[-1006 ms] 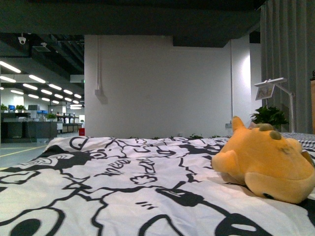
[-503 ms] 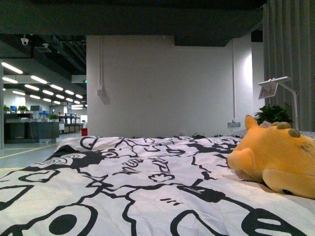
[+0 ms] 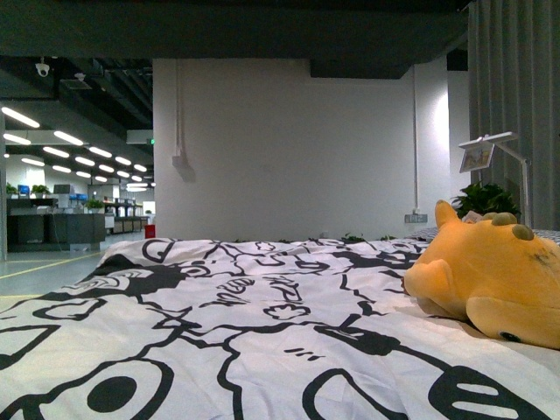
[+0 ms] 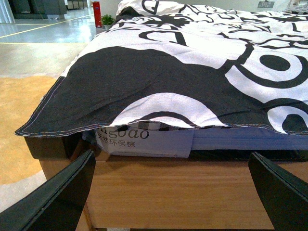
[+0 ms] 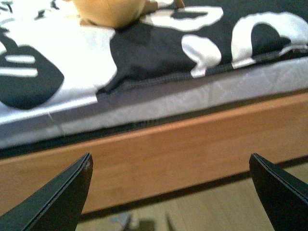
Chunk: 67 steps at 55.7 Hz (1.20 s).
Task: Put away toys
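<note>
We find the small orange-yellow plush animal [image 3: 490, 276] lying on the black-and-white patterned bedcover [image 3: 219, 350], toward the right in the front view. The left gripper [image 4: 171, 159] and right gripper [image 5: 170, 161] are spread wide, empty, facing the light wooden bed frame [image 4: 192, 192].

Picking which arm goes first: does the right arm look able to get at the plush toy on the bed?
Probably yes, once raised. The plush toy lies near the bed's edge with bare duvet before it; the open right tool is low, facing the wooden bed frame.
</note>
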{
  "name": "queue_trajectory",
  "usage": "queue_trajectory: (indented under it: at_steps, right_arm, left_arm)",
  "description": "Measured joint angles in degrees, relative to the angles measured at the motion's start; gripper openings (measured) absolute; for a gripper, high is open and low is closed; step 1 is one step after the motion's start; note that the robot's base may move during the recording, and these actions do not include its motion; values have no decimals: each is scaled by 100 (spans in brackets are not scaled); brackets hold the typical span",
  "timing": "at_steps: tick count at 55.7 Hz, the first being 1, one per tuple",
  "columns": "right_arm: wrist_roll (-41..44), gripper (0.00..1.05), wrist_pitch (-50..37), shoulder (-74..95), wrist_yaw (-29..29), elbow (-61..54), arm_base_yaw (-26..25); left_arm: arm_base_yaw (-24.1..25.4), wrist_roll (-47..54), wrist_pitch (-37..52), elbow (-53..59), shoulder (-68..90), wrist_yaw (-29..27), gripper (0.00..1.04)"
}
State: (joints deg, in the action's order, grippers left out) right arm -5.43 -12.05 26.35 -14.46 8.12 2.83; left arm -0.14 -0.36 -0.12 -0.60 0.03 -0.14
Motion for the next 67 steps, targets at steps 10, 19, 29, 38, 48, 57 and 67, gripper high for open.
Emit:
queue_trajectory:
  at_steps: [10,19,29,38,48,57,67]
  right_arm:
    - [0,98,-1397,1690,-125,750,297]
    - [7,98,-2229,3077,-280,1646,688]
    - [358,98,-3163,4280,-713,2516,1045]
    - [1029,98,-3974,5049,-1051,3077,1211]
    - [2107,98,-4883,5860,-1128,3626,1475]
    - [2791,98,-5160,6448,-1174,4039,1585]
    - [3366,98,-5082,7007,-1556,4586,1512]
  left_arm:
    - [0,0,0,0,0,2,98]
    - [0,0,0,0,0,0,98]
    - [0,0,0,0,0,2,98]
    - [0,0,0,0,0,2,98]
    - [0,0,0,0,0,2,98]
    - [0,0,0,0,0,0,98]
    - [0,0,0,0,0,2,98]
